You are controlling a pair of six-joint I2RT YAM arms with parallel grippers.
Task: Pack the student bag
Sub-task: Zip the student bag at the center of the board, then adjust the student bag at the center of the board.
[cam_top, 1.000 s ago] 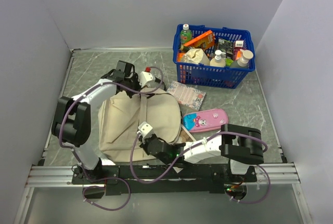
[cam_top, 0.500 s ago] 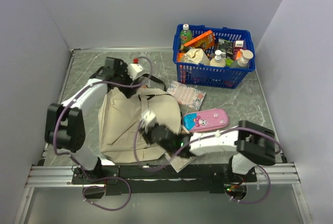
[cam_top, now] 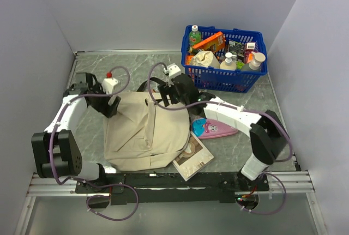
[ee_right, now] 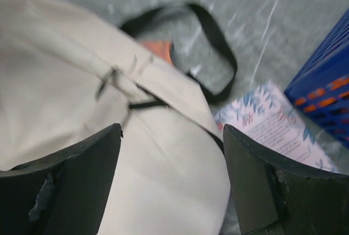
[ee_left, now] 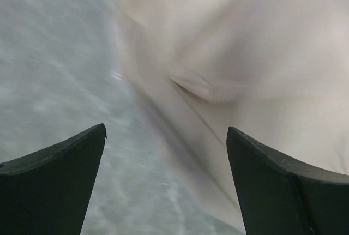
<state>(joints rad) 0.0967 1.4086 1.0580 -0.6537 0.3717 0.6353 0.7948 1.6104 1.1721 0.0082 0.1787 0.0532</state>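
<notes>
Both grippers have let go. The left gripper (ee_left: 165, 131) has its fingers spread wide with nothing between them, hanging over the far-left edge of the student bag (cam_top: 143, 134) where cream fabric meets the grey table (cam_top: 245, 109). The right gripper (ee_right: 172, 128) is also wide open and empty, above the bag's far end just short of the black strap loop (ee_right: 218, 49).

The bag lies flat at the centre-left of the table. Nothing is seen going into it. The pink pencil case (cam_top: 217, 128) sits just right of the bag, a notebook (cam_top: 192, 158) lies at its near-right corner, and the blue basket (cam_top: 224, 85) stands well apart at the far right. The release probably ends a spell of arranging the bag, with the packing itself not yet done.

A second ago the left gripper was at the bag's far edge, nearer the middle, and it has since swung left. The right gripper was low at the bag's near edge and has crossed to the far side, uncovering the notebook.
</notes>
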